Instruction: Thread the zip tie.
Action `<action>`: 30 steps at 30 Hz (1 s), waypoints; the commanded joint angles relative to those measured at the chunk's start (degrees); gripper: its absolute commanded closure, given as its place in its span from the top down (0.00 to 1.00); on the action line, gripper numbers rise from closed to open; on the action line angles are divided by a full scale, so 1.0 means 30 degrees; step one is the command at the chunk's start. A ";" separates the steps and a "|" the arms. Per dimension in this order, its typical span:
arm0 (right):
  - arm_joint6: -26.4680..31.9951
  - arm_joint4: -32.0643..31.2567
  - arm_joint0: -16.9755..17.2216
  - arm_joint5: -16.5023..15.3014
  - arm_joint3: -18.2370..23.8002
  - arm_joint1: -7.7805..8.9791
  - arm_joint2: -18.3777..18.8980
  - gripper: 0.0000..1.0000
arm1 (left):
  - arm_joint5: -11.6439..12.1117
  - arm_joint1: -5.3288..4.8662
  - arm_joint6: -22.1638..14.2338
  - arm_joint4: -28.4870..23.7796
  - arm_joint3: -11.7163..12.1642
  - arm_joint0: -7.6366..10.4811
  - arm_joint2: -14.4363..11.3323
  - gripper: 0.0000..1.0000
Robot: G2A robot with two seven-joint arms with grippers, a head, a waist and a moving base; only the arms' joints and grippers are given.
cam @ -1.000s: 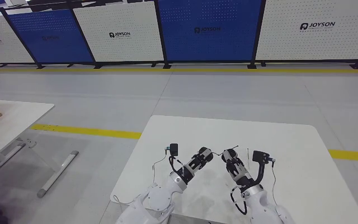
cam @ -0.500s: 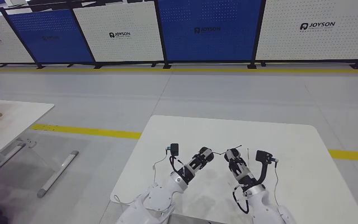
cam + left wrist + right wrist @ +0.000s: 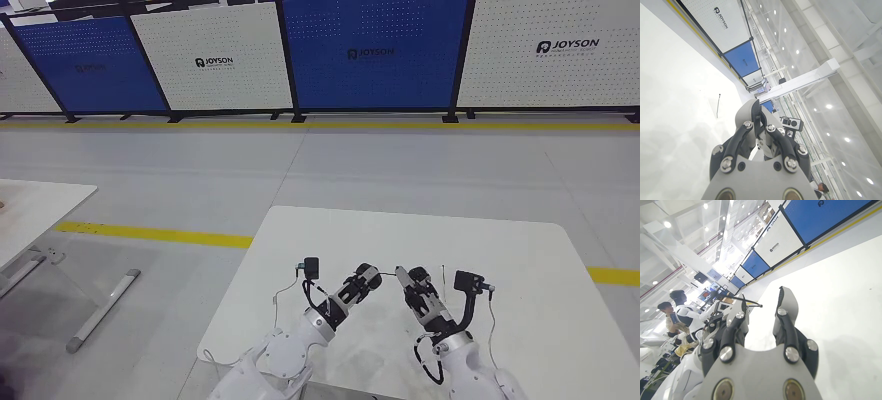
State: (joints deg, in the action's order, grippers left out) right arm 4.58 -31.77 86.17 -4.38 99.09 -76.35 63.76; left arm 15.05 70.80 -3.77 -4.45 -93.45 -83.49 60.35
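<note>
Top: left gripper (image 3: 367, 274), right gripper (image 3: 407, 277) abreast; zip tie (image 3: 443, 275) flat on table (image 3: 520, 250) just right of right gripper, long axis pointing away | Left wrist: fingers clenched, contents unclear | Right wrist: fingers released, the nearer arm.

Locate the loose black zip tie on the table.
In the left wrist view, the zip tie lies flat on the white table, untouched, ahead of the shut left gripper.
</note>
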 commanded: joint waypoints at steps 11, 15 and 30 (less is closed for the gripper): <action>-0.0436 -0.0029 0.0512 -0.0377 0.0236 0.0061 0.0457 0.13 | -0.0093 0.0060 0.0045 0.0166 0.0033 0.0002 -0.0078 0.00; -0.0519 -0.0100 0.0607 -0.0442 0.0312 0.0072 0.0547 0.00 | -0.0105 0.0083 0.0089 0.0238 0.0030 0.0005 -0.0111 0.00; 0.0079 -0.0379 0.0447 -0.0478 0.0263 0.0093 0.0595 0.00 | -0.0028 0.0122 0.0106 0.0351 -0.0309 -0.0234 -0.0146 0.00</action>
State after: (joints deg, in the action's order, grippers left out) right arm 4.75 -32.99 87.52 -5.77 99.89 -76.09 65.46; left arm 15.04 71.15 -3.59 -3.47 -94.38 -84.19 59.95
